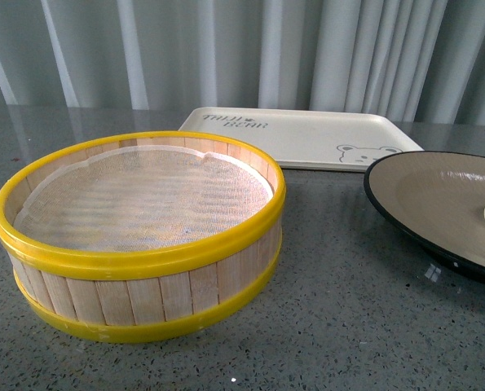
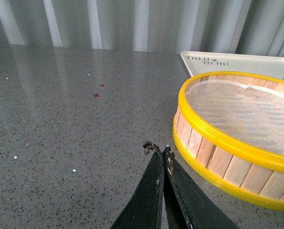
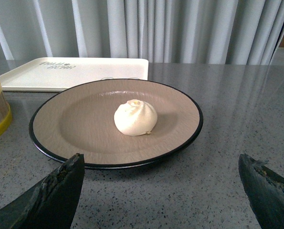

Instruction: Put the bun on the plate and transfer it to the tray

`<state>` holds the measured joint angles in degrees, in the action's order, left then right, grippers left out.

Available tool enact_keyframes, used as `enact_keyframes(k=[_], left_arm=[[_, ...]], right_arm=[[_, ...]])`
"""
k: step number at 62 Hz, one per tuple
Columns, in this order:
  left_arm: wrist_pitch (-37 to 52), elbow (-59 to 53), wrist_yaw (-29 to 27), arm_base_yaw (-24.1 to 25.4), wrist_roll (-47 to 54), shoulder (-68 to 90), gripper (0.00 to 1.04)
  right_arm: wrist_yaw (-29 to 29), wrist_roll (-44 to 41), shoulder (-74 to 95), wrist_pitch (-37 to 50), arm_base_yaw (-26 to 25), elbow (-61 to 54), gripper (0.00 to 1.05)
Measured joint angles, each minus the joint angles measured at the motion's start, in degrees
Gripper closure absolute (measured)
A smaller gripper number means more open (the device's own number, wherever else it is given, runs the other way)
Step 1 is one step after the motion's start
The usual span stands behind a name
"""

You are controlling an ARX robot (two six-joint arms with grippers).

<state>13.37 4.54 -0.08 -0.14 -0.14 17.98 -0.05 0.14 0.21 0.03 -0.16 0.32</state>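
Table [image 1: 348,326]: grey speckled stone, glossy, with curtain reflections.

Tray [image 1: 307,134]: directly behind the plate [image 1: 421,191], touching or just apart, cannot tell. Flat cream rectangle with rounded corners and a low rim. One near corner is hidden by the steamer basket [image 1: 144,293]. The lettering reads "TAIJI BEAR"; the bear face shows only its upper half.

Steamer basket: beside the plate with a clear gap between. Upright wooden slats, two glossy yellow hoops, pale woven mesh liner inside.

Plate: cut by the frame edge in the front view, whole in the right wrist view. Round, shallow, matte tan inside, glossy black rim.

Right gripper [image 3: 160,160]: at the plate's near edge. Only two dark, rough fingertips [image 3: 60,183] show, spread wide with nothing held.

Left gripper [image 2: 157,149]: beyond the basket from the plate, low over bare table. Its black fingers are pressed together and empty.

Bun [image 3: 135,118]: sits near the plate's centre. Cream-white, smooth, with a pleated twist on top. In the front view it is only a sliver at the frame edge.
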Motion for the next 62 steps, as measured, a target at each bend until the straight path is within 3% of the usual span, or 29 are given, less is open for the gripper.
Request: enact_keyframes(k=[33, 41, 62], left_arm=[[-3.19, -3.04, 0.07, 0.0, 0.0, -7.82, 1.01], [-12.81, -3.02, 0.09, 0.0, 0.0, -16.0, 1.01], [-13.29, -3.02, 0.07, 0.0, 0.0, -17.75, 1.01]], right_arm=[[0.0, 0.0, 0.0, 0.0, 0.0, 0.0, 0.09], [0.02, 0.0, 0.0, 0.0, 0.0, 0.0, 0.09], [0.0, 0.0, 0.0, 0.0, 0.0, 0.0, 0.09]])
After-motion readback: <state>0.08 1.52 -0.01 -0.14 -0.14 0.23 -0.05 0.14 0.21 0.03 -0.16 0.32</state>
